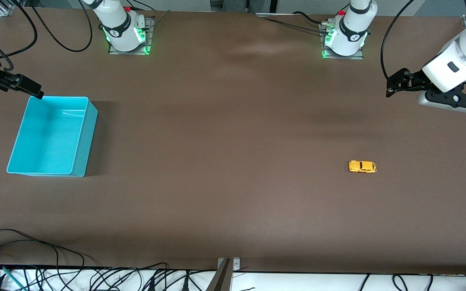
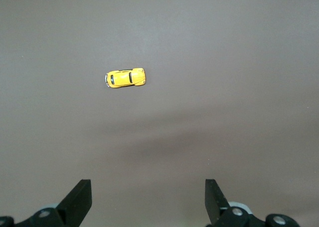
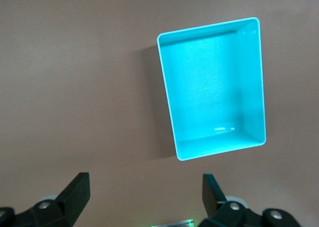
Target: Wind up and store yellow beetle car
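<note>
So far nothing is gripped: the yellow beetle car (image 1: pixel 362 166) sits alone on the table (image 1: pixel 233 161) toward the left arm's end, well apart from the turquoise bin (image 1: pixel 80 161). Both the left gripper (image 2: pixel 148 202) and right gripper (image 3: pixel 145 199) hang with fingers spread. Next, the left must descend and pinch the car.

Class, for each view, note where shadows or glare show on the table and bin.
Front view: the bin casts a dark shadow beside it, pale glare on the table. Left wrist view: soft shadow band near the car. Right wrist view: small glints inside the bin.
</note>
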### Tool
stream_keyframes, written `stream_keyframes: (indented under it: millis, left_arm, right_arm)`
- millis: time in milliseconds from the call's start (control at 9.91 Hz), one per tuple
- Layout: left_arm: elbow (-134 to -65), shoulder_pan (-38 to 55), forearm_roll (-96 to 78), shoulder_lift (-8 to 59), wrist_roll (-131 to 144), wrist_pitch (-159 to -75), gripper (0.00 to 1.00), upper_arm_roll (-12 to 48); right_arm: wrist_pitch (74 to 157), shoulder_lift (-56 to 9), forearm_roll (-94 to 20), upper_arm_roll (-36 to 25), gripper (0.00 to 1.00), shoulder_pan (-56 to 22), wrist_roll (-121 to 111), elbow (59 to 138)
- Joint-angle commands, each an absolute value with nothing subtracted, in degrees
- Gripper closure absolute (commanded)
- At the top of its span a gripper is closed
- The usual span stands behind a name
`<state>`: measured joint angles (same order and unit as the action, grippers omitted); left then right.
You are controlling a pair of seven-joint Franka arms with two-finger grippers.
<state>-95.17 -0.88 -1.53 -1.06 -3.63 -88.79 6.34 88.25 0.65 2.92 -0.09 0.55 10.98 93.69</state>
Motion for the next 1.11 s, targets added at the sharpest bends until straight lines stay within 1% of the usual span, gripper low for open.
stream_keyframes:
  millis: [0,606,1009]
  left_arm:
    - [-94.0,-1.3,-2.7,-0.7,-3.3,-87.7,0.00,6.6]
    - [-94.0,-1.3,-2.7,-0.7,-3.3,-87.7,0.00,6.6]
    - [-94.0,-1.3,-2.7,-0.7,-3.3,-87.6,0.00,6.6]
  right_arm:
    - [88.0,1.3,2.2,-0.1,0.00,0.6,10.3,93.4]
    - [87.4,1.2,2.2,0.0,0.00,0.6,10.4,92.8]
    - [85.1,1.1,2.0,-0.1,0.00,0.6,10.5,92.8]
